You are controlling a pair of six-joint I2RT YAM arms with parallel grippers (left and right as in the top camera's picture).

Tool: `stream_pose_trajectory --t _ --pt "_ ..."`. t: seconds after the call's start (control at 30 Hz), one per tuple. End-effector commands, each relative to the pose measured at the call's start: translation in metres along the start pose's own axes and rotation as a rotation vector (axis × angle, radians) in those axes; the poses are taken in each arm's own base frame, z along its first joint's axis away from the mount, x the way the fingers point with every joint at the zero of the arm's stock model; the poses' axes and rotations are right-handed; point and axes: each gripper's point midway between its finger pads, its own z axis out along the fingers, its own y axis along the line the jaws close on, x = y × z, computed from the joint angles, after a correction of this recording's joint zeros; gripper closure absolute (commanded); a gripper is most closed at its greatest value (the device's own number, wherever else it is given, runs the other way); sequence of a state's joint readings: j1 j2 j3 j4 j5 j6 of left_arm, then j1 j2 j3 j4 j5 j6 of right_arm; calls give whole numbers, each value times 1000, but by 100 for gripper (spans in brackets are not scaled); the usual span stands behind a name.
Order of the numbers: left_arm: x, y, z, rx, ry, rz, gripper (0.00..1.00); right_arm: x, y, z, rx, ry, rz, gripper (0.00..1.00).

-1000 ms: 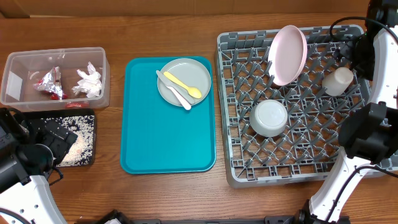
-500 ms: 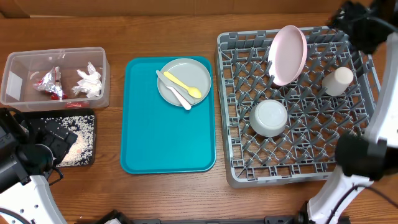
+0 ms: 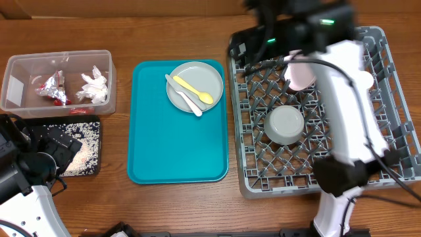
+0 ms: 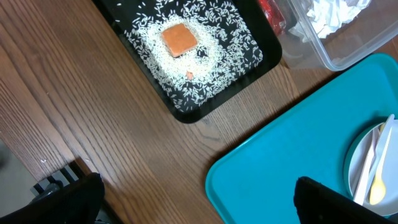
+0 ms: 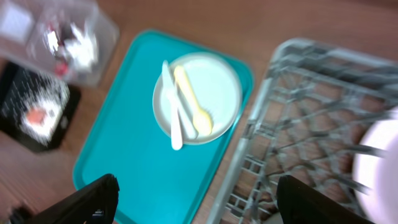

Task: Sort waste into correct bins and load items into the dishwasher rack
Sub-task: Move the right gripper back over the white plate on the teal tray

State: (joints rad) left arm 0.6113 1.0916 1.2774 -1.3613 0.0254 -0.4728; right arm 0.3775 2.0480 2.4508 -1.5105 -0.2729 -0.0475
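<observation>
Right gripper (image 5: 196,186) is hanging wide open with nothing between the fingers, and I'm looking down past it at the grey plate (image 5: 221,84). That plate is sitting at the far end of the teal tray (image 5: 137,149), round and pale, carrying the yellow spoon (image 5: 191,96) and the white utensil (image 5: 171,106) side by side. The view is blurring here.

To its right the dishwasher rack (image 3: 238,118) is filling the desk's right side. The small grey bowl (image 3: 284,125) is resting mouth-down on the pegs, and the pink plate (image 3: 300,76) is peeking out from under my arm.

Left gripper (image 4: 198,186) is open too, empty, hovering over the desk (image 4: 74,112) near its left front corner. The black tray (image 4: 183,112) is holding scattered rice grains (image 4: 211,68) around an orange cube (image 4: 180,38). Just behind it, the clear tub (image 4: 336,56) is holding crumpled tissue (image 4: 333,12) and red-and-white packets (image 3: 58,97).
</observation>
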Motion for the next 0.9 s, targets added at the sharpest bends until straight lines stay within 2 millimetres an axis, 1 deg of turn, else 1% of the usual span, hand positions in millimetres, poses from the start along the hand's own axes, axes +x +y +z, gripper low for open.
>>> stream_pose_trajectory --t 0.0,0.2,0.37,0.47,0.6,0.73,0.87 --pt "-1 3 1 -13 -2 -21 0 13 3 51 -12 112 -44 15" --pt "-1 3 1 -13 -2 -21 0 40 25 123 -45 266 -81 17" --pt "-1 3 1 -13 -2 -21 0 53 42 170 -57 317 -125 21" --pt "-1 3 1 -13 -2 -21 0 58 47 194 -35 329 -154 22" --pt "-1 3 1 -13 -2 -21 0 65 51 217 -31 345 -173 24" --pt "-1 3 1 -13 -2 -21 0 71 53 236 -34 359 -182 31" --pt "-1 3 1 -13 -2 -21 0 86 56 255 -35 403 -191 34"
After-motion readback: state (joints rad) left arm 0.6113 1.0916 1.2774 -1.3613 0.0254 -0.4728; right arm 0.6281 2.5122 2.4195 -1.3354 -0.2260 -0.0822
